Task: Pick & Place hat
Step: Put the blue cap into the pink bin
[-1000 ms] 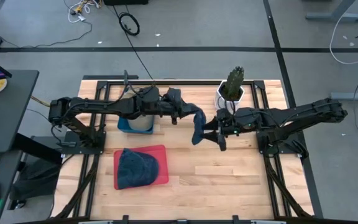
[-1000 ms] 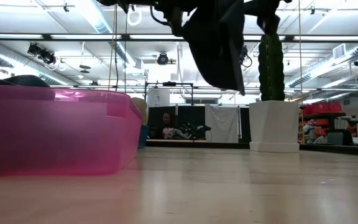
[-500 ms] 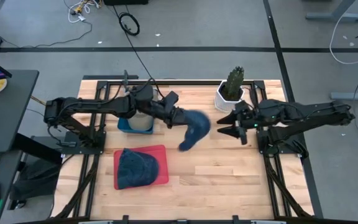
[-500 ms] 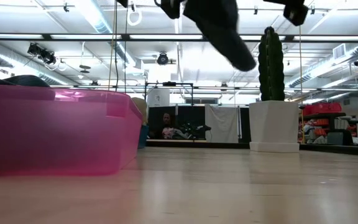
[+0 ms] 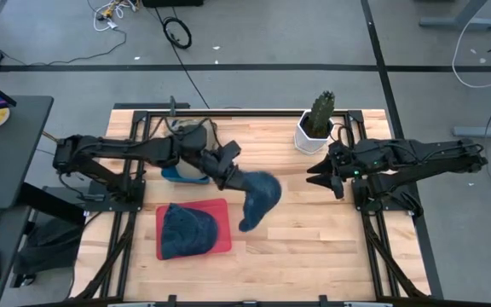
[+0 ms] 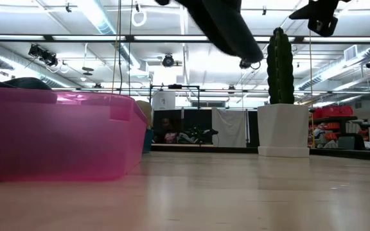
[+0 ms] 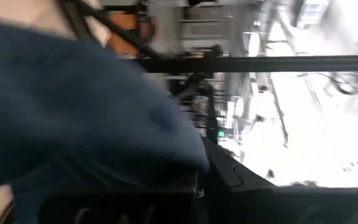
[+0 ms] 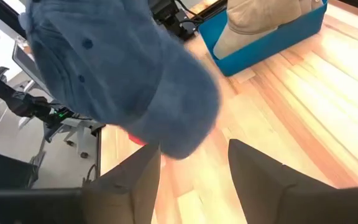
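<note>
Left end effector (image 5: 231, 173) pinching soft dark-blue fabric cap (image 5: 259, 199), held above mid-counter just beside red plastic tray (image 5: 222, 207). Best carried over the tray, lowered before letting go. Right end effector (image 5: 320, 175) spread, empty, near white-potted cactus (image 5: 317, 120).

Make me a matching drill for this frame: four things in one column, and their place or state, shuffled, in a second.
Things:
1. blue hat
2. cactus
3. beige hat
4. right gripper

Places or states:
A. in the blue bin
B. open, holding nothing
C. in a white pot
D. held above the table by the left gripper

Pairs: 1-D, 2-C, 3-A, 4-B
</note>
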You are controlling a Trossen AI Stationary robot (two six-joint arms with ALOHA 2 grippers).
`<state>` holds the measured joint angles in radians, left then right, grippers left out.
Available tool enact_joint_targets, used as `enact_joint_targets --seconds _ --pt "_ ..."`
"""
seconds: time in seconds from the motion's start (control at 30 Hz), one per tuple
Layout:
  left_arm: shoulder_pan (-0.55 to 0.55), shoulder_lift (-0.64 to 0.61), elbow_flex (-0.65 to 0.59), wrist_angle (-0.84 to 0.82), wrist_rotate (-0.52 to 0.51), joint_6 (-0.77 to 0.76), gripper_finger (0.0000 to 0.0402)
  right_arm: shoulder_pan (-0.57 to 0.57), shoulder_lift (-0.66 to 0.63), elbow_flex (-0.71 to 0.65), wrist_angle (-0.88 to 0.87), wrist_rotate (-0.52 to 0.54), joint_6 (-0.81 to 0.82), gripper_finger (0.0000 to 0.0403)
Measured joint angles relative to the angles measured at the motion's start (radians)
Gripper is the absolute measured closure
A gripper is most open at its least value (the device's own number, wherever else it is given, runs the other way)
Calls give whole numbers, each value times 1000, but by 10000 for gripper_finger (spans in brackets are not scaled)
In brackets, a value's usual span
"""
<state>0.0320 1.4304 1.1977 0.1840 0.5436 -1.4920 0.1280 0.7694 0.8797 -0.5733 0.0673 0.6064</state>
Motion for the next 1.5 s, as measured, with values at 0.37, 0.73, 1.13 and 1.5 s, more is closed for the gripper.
enact_joint_targets --seconds 0.37,0.73,1.13,1.5 --pt "-70 -235 2 -443 -263 87 398 0 5 0 3 3 -19 234" --pt "-184 -366 1 -825 -367 195 398 0 47 0 28 30 -25 234" --pt "-269 -313 -1 -856 -357 245 398 0 106 0 99 30 -13 234" --pt "-338 -212 -1 -844 -291 274 398 0 117 0 124 30 -13 234"
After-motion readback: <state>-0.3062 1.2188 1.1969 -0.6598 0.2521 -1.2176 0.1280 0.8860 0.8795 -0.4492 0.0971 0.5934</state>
